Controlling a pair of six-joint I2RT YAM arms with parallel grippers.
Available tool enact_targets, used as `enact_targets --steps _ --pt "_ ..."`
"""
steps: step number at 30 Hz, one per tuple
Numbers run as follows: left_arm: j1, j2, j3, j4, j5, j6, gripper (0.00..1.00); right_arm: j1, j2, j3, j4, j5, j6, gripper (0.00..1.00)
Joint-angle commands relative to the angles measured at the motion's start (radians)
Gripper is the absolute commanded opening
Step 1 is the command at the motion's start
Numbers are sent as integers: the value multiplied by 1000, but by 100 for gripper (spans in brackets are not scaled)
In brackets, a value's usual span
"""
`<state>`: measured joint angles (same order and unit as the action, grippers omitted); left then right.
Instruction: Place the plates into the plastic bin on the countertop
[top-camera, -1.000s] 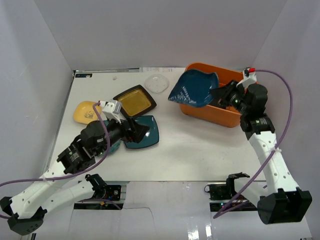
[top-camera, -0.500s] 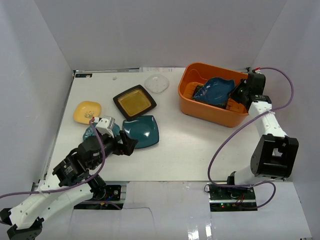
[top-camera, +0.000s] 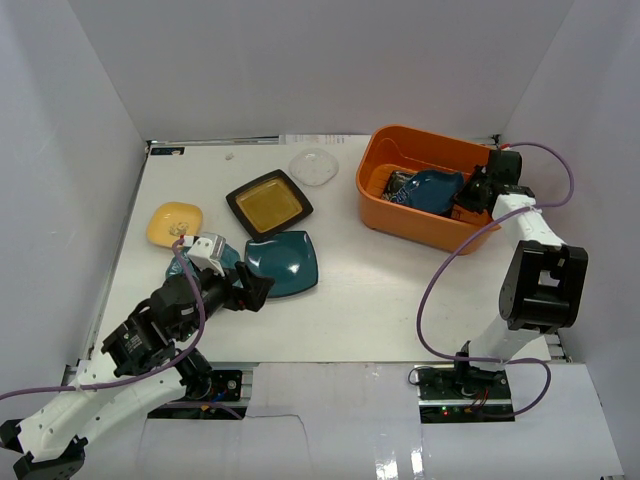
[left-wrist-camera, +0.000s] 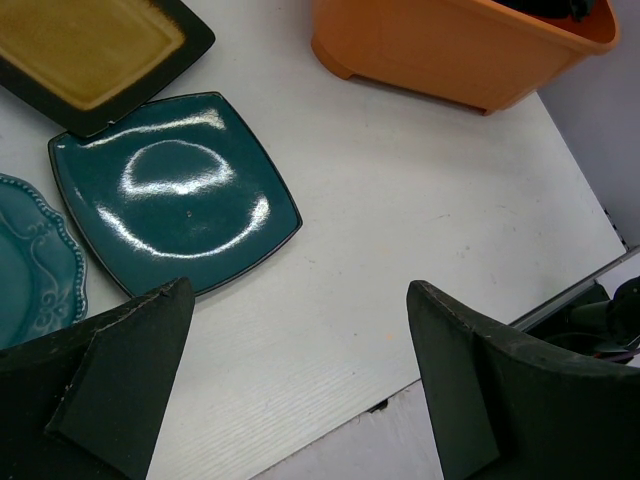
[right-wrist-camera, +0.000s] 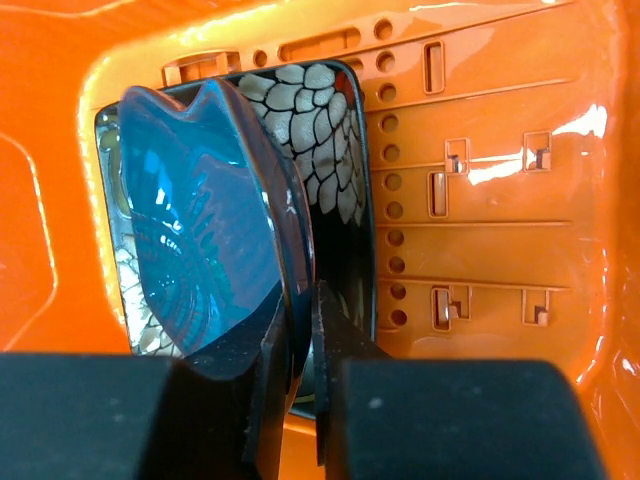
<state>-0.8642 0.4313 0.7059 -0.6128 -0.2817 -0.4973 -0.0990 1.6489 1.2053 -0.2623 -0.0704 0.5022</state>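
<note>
Right fingers (right-wrist-camera: 262, 350) pinching blue leaf plate (right-wrist-camera: 200, 230) inside orange bin (right-wrist-camera: 500, 120), maybe touching floral plate (right-wrist-camera: 335, 140); left gripper (left-wrist-camera: 296, 320) wide open near teal plate (left-wrist-camera: 175, 190).

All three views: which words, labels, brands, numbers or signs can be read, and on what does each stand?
No text can be read in any view.
The dark strip at the far left corner of the countertop: perhaps a label, too small to read.
The plastic bin and the blue leaf-shaped plate: only slots and patterns, no writing.
</note>
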Motion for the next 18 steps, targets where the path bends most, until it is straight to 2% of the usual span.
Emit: enact_targets --steps 1,2,5,6,8,10,13,16,18 --pt "2 6 -6 13 -7 3 98 1 -3 51 51 -9 -24 16" --pt "2 6 -5 13 -7 3 98 1 -1 50 40 -3 -33 18" --pt "2 6 -8 13 -8 3 98 1 6 54 14 32 -50 36" --pt "2 9 -6 15 -8 3 98 1 5 56 -3 41 -63 47" --pt "2 11 -6 15 -8 3 98 1 -1 62 -14 63 -74 55" --pt "2 15 -6 13 -7 3 98 1 -12 72 -41 101 -93 68" --pt "2 14 -5 15 -8 3 98 2 -40 92 -69 126 -116 78" --pt "2 17 -6 15 -11 3 98 4 -110 102 -75 129 -128 93" --pt "2 18 -6 15 -16 2 98 16 -158 85 -68 120 -134 96"
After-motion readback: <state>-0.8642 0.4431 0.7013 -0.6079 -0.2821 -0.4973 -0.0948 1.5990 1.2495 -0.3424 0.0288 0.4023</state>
